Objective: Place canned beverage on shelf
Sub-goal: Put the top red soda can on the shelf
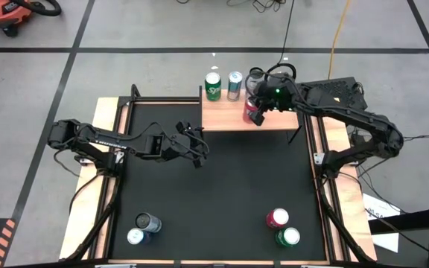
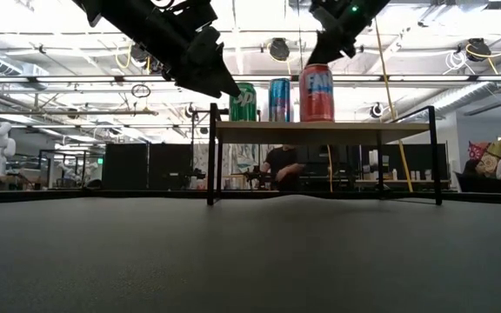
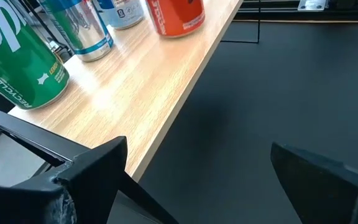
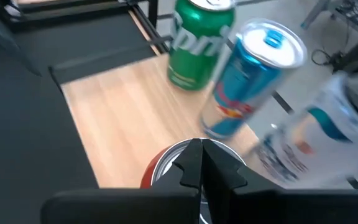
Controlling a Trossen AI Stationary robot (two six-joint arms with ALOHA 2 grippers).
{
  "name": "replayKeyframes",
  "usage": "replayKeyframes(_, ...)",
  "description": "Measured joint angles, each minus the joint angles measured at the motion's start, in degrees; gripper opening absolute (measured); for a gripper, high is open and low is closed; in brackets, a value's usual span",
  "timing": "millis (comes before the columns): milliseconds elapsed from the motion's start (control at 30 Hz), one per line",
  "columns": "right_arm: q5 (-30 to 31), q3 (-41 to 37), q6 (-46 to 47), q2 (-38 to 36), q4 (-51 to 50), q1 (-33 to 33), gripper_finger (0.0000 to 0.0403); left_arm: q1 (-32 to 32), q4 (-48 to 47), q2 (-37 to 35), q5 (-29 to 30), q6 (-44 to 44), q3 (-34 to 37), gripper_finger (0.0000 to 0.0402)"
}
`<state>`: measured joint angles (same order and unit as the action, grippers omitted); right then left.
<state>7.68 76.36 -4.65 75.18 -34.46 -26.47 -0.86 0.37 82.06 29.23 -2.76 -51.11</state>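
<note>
Black tabletop runs back to the shelf, where the red can stands upright beside blue and green cans. Left gripper hangs wide, empty, just short of it. Right gripper sits over the red can (grip unclear); lifting off crooked could topple it.
</note>
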Motion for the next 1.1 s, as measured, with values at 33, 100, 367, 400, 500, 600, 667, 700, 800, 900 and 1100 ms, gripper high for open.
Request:
replayKeyframes(33,0.0,0.0,-0.3,-0.5,-0.8,-0.4,0.0,0.0,0.0,0.0,0.0,0.0,0.0,0.0396)
replayKeyframes(100,0.0,0.0,-0.6,-1.3,-2.3,-1.5,0.0,0.0,0.0,0.0,0.0,0.0,0.0,0.0396)
replayKeyframes(367,0.1,-0.1,-2.3,-4.0,-4.7,-5.6,0.0,0.0,0.1,0.0,0.0,-0.1,0.0,0.0396)
replayKeyframes(400,0.1,-0.1,-2.3,-4.2,-4.8,-6.2,0.0,0.0,0.2,0.0,0.0,-0.1,0.0,0.0396)
replayKeyframes(500,0.1,-0.1,-2.3,-4.9,-4.6,-7.0,0.0,0.0,0.2,0.0,0.0,-0.2,0.0,0.0396)
replayKeyframes(600,0.0,-0.1,-2.2,-6.1,-3.3,-7.0,0.0,0.0,0.2,0.0,0.1,-0.1,0.0,0.0396)
replayKeyframes(667,-0.2,-0.1,-1.5,-7.2,-2.8,-7.0,0.0,0.0,0.2,0.0,0.4,0.0,0.0,0.0396)
replayKeyframes(700,-0.2,-0.1,-0.9,-7.6,-2.7,-6.8,0.0,0.0,0.2,0.0,0.6,0.0,0.0,0.0396)
replayKeyframes(800,-0.3,-0.1,0.6,-8.1,-3.8,-5.9,0.0,0.0,0.2,0.0,1.0,0.0,0.0,0.0396)
replayKeyframes(900,-0.4,-0.1,1.9,-8.1,-5.7,-4.6,0.0,0.0,0.2,0.0,1.1,0.0,0.0,0.0396)
replayKeyframes(1100,-0.4,-1.7,2.9,-8.1,-5.7,-2.3,0.0,0.0,0.2,0.0,1.1,0.0,0.0,0.0396)
